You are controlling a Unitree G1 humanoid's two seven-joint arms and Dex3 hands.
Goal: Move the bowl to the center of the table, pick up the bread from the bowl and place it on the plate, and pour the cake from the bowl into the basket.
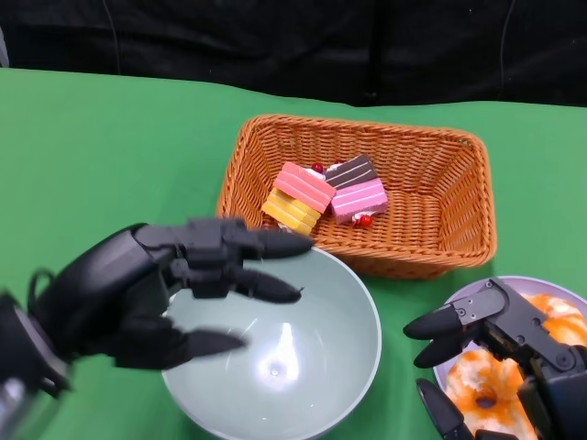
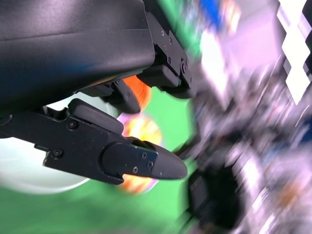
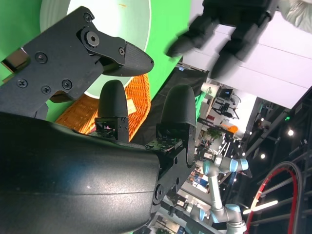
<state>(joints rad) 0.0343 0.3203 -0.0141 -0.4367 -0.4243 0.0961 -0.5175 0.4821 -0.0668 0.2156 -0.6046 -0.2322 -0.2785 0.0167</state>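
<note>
Head view: left hand [image 1: 174, 289], fingers spread and holding nothing, hovers over the empty pale-green bowl [image 1: 316, 380]; cake pieces [image 1: 326, 192] lie in the wicker basket [image 1: 459, 229]; right hand [image 1: 500, 353], fingers apart, above the bread [image 1: 486, 390] on the plate [image 1: 537, 284].
Right wrist view: right-hand fingers [image 3: 178, 109] parted, bowl and basket beyond.
Left wrist view: blurred; left-hand fingers [image 2: 146, 165] empty.

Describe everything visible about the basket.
The basket is a rectangular, orange-brown woven wicker tray with sloping walls, standing upright on the green table beyond the pale green bowl. Inside lie four cake slices: two pink, one yellow and one dark brown. Neither hand touches it.
</note>
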